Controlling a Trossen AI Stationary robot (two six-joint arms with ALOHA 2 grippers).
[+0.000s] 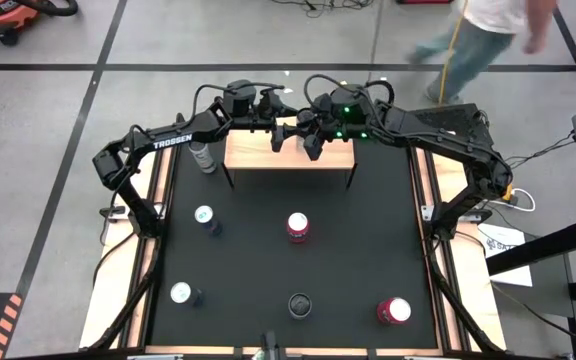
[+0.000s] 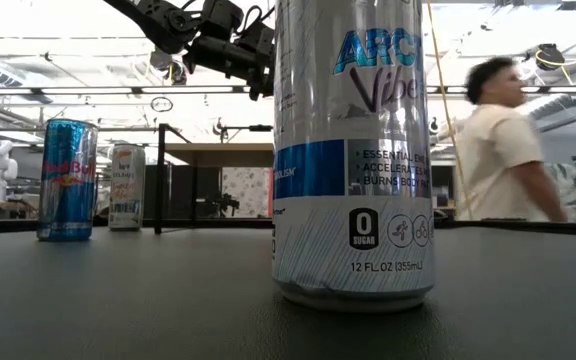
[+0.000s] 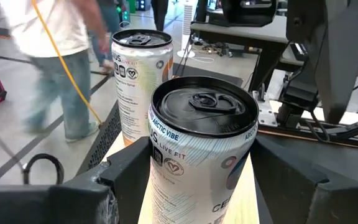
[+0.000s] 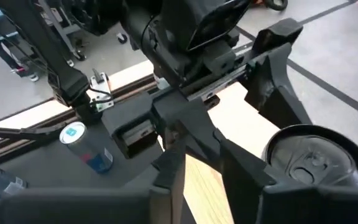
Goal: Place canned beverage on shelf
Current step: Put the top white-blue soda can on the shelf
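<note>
While clamped in the left gripper (image 3: 201, 163) at the shelf (image 1: 248, 152), beside a second can (image 3: 138, 68) with the right gripper (image 1: 313, 145) close alongside, nearly placed, that black-topped can (image 3: 201, 137): next, set down level, then loosen and back out cleanly.

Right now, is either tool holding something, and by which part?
The left tool grips the black-topped can by its sides, below the rim, over the shelf. For the right tool, beside it, I cannot tell.
</note>
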